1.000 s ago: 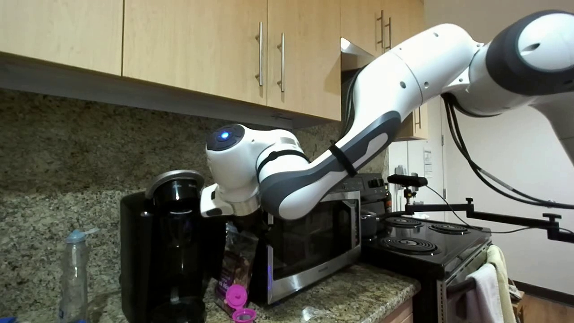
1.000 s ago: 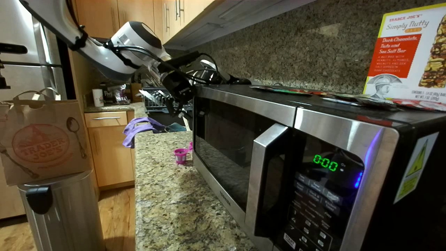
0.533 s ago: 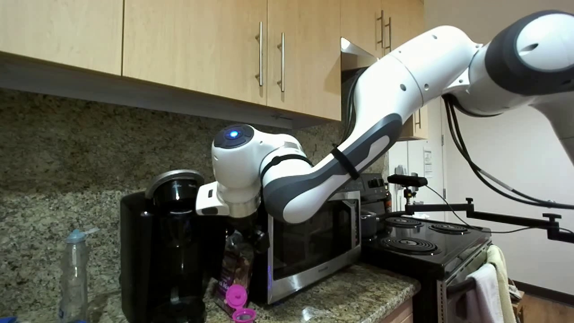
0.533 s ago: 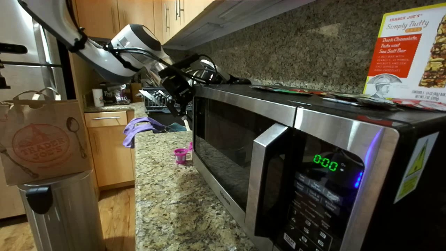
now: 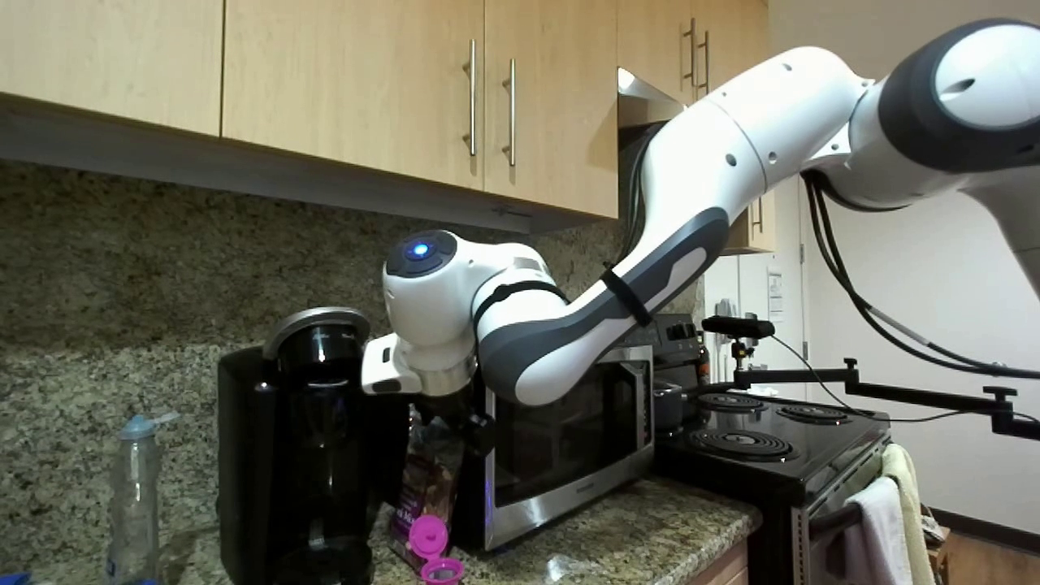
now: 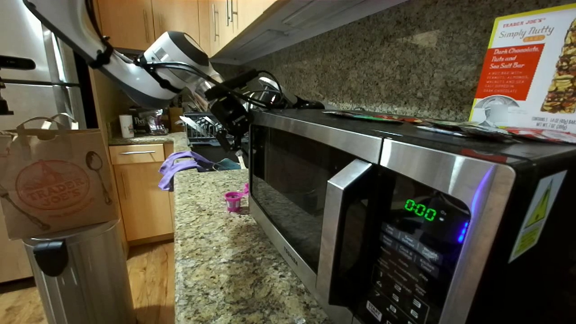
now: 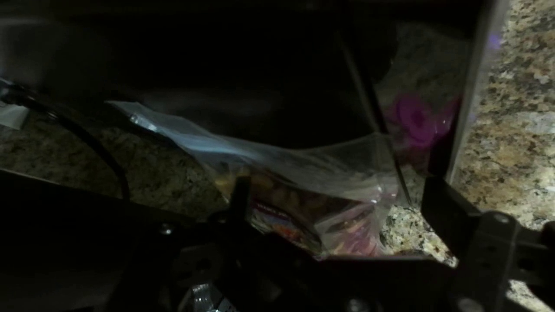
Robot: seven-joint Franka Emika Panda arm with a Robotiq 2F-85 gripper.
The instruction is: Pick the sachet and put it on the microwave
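The pick looks to be in hand, not yet made: the gripper (image 7: 339, 184) hangs over the sachet (image 5: 426, 486), jaws wide apart, gripping nothing; whether they touch it is unclear. The sachet, a see-through packet of nuts, sits in the gap between the coffee maker (image 5: 301, 455) and the microwave (image 6: 387, 180). The next move likely calls for easing down around its slack top, closing, then lifting clear of the microwave's side before crossing over; the film may slip. Flat packets (image 6: 477, 129) lie on the microwave, near an upright carton (image 6: 517, 76). The tabletop (image 6: 216, 256) is speckled stone, with a magenta cup (image 6: 233, 201) near the microwave. The room shows a stove (image 5: 772, 443), pale cabinets (image 5: 349, 89), and a paper bag (image 6: 58, 180) on a steel bin (image 6: 83, 274)
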